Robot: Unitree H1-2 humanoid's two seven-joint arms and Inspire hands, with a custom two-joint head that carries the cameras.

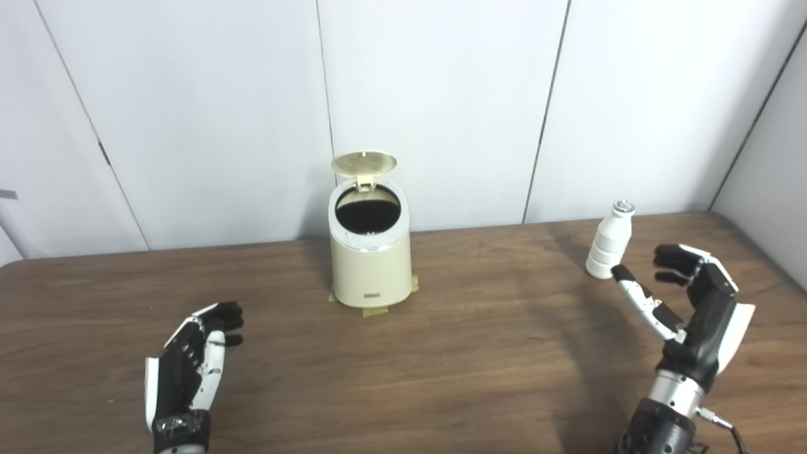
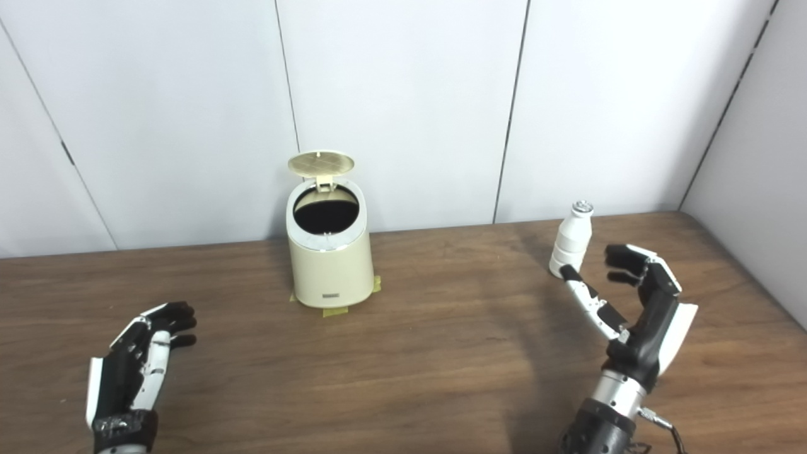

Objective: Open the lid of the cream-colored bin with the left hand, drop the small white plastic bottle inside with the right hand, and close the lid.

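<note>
The cream-colored bin (image 1: pixel 371 268) stands at the back middle of the wooden table, its round lid (image 1: pixel 364 162) flipped up and the dark inside showing. A small white plastic bottle (image 1: pixel 609 240) with a silver cap stands upright at the back right. My right hand (image 1: pixel 687 302) is open just in front of the bottle, thumb and fingers spread, the thumb tip close to the bottle's base but holding nothing. Well in front of the bin, low at the front left, my left hand (image 1: pixel 192 362) is open and empty.
Yellow tape (image 1: pixel 375 310) marks the bin's footprint on the table (image 1: pixel 454 353). White wall panels rise right behind the table's back edge. The table's right edge runs near the right hand.
</note>
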